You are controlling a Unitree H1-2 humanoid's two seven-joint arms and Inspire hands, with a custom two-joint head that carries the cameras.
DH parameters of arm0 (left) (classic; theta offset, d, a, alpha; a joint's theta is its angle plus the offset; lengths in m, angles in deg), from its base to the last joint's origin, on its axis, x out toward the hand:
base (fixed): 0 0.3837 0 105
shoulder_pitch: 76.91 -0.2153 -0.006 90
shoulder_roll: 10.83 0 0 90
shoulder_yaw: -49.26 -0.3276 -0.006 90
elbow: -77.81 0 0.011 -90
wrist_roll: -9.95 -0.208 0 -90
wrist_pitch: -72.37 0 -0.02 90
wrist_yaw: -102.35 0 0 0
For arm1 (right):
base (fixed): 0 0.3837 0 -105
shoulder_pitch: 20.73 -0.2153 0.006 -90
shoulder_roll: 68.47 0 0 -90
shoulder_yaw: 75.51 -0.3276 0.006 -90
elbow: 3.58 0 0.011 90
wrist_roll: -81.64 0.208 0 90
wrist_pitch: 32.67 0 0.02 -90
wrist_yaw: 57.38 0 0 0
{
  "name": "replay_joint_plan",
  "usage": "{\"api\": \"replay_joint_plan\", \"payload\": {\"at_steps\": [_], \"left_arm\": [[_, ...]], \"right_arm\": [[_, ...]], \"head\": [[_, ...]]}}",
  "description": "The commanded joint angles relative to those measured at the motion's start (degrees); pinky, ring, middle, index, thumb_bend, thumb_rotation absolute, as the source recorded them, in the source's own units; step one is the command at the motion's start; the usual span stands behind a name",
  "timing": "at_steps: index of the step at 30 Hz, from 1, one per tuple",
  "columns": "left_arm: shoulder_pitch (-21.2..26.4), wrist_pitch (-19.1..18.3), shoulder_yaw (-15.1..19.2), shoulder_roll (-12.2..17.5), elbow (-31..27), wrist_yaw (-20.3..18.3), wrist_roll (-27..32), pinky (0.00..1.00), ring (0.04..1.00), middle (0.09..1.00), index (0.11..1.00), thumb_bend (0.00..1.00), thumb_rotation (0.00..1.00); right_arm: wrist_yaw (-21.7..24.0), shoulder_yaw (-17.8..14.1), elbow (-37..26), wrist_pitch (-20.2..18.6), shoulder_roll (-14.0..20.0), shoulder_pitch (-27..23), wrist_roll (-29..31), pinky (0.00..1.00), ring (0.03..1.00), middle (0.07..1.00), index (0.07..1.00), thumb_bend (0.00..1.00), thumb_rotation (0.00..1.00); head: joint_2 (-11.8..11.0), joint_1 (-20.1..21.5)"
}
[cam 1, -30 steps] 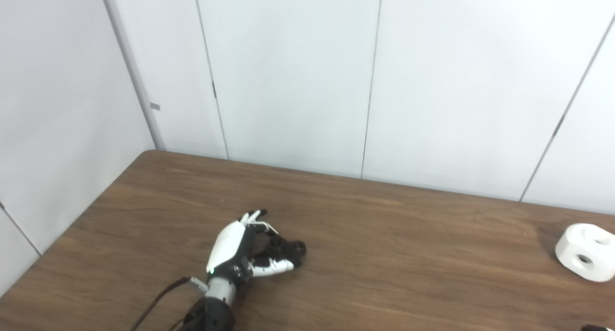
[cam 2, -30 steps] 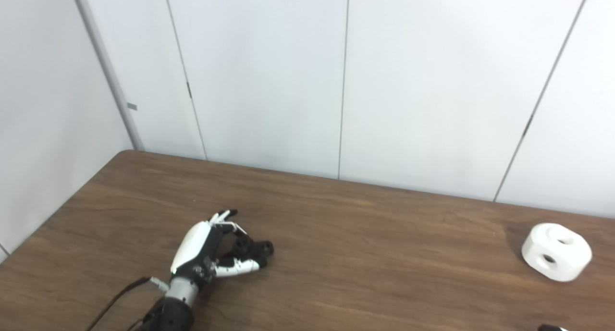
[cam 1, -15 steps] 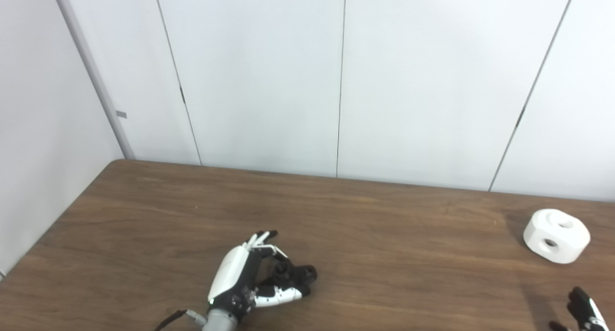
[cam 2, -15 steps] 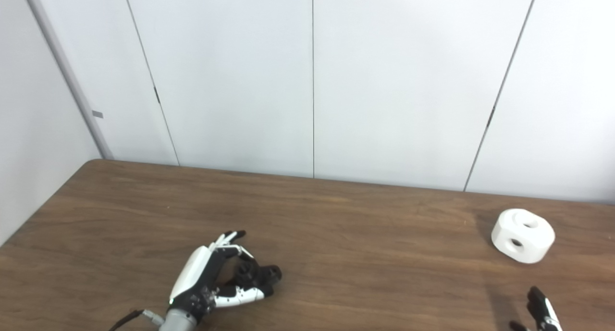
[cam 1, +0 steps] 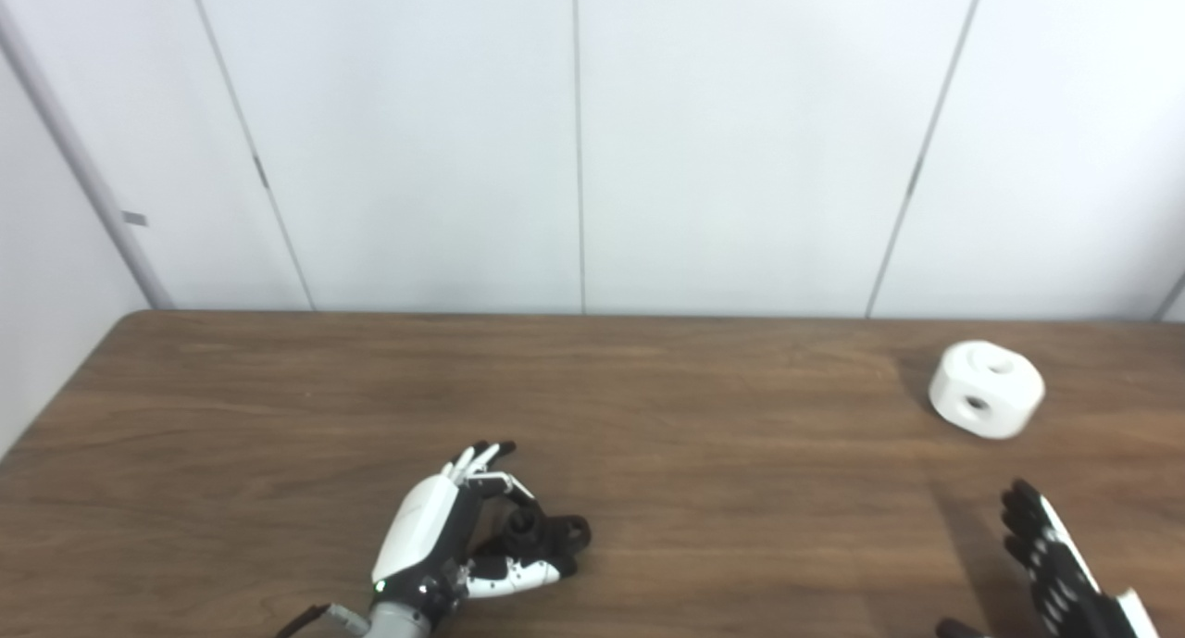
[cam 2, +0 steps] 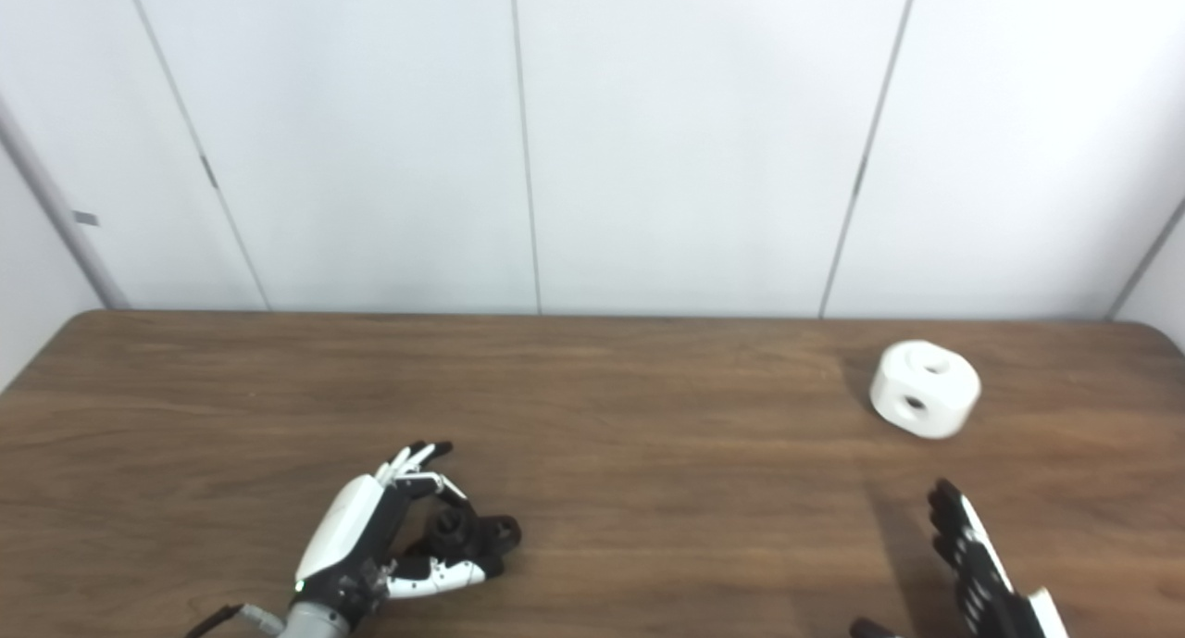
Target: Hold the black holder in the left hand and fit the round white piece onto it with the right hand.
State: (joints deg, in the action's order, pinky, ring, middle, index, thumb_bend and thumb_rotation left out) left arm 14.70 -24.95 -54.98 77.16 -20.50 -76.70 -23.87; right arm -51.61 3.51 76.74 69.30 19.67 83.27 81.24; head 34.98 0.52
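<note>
The black holder (cam 1: pixel 548 533) lies on the brown table (cam 1: pixel 704 490) at the front left. My left hand (cam 1: pixel 433 538) cups it from the left, its bent index finger behind it and the thumb in front, gripping it. The round white piece (cam 1: pixel 987 390), with a hole in its top and one in its side, sits at the back right of the table. At the bottom right my right hand (cam 1: pixel 1055 573) is raised above the table with fingers straight and apart, holding nothing, well short of the white piece.
White wall panels (cam 1: pixel 574 138) rise directly behind the table's far edge. The table's left edge (cam 1: pixel 65 379) runs close to a side wall. A cable (cam 2: pixel 218 616) trails from my left wrist.
The camera has swung to the right, shifting the whole picture. My right hand has risen into view at the bottom right. The left hand stays cupped around the holder.
</note>
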Motion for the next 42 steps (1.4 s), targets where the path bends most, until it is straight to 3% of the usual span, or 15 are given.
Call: {"api": "replay_joint_plan", "payload": {"at_steps": [1,7,21,23,26,32,36,42], "left_arm": [[1.46,2.94,-0.42,0.68,-0.77,0.07,-0.95,1.00,1.000,0.928,0.480,0.52,0.04],[1.90,4.90,-1.55,0.92,1.74,0.18,-2.04,1.00,1.000,0.919,0.480,0.52,0.04],[2.47,8.74,-2.88,-0.10,8.48,1.03,-2.79,1.00,1.000,0.913,0.481,0.52,0.04],[2.57,9.29,-2.90,-0.16,9.31,1.19,-2.61,1.00,1.000,0.912,0.481,0.52,0.04],[2.66,9.73,-2.89,-0.22,10.05,1.14,-2.32,1.00,1.000,0.916,0.480,0.52,0.04],[2.94,11.66,-2.06,0.50,11.73,0.74,-0.76,1.00,1.000,0.917,0.480,0.52,0.04],[2.80,12.57,-1.14,1.37,11.84,0.40,-0.16,1.00,1.000,0.909,0.481,0.52,0.04],[2.92,13.49,-0.08,2.54,12.10,-0.90,1.47,1.00,1.000,0.908,0.481,0.52,0.04]], "right_arm": [[-1.68,-1.46,0.87,1.86,1.32,-1.87,0.01,0.93,0.947,0.947,0.942,0.66,0.27],[-2.12,-3.36,3.20,2.41,3.03,-4.38,-0.06,0.95,0.963,0.953,0.946,0.72,0.31],[-5.53,-8.68,15.89,7.19,12.43,-13.36,-2.49,0.93,0.952,0.950,0.926,0.91,0.46],[-5.42,-9.05,18.02,7.36,13.72,-14.51,-2.12,0.95,0.963,0.957,0.931,0.92,0.45],[-6.62,-9.03,20.48,7.04,15.77,-15.82,-5.11,0.94,0.961,0.958,0.945,0.96,0.53],[-8.62,-7.86,25.33,5.58,18.90,-20.06,-9.00,0.96,0.967,0.954,0.945,1.00,0.55],[-8.04,-5.41,22.76,-0.17,19.70,-23.08,-11.88,0.87,0.906,0.930,0.936,1.00,0.59],[-6.64,-0.65,8.06,-17.64,16.98,-24.90,-19.16,0.84,0.900,0.928,0.922,1.00,0.64]], "head": [[0.15,0.27],[0.24,2.68],[-0.22,4.86],[-0.37,5.17],[-0.59,5.93],[-1.59,12.27],[-2.64,18.26],[-3.99,24.54]]}}
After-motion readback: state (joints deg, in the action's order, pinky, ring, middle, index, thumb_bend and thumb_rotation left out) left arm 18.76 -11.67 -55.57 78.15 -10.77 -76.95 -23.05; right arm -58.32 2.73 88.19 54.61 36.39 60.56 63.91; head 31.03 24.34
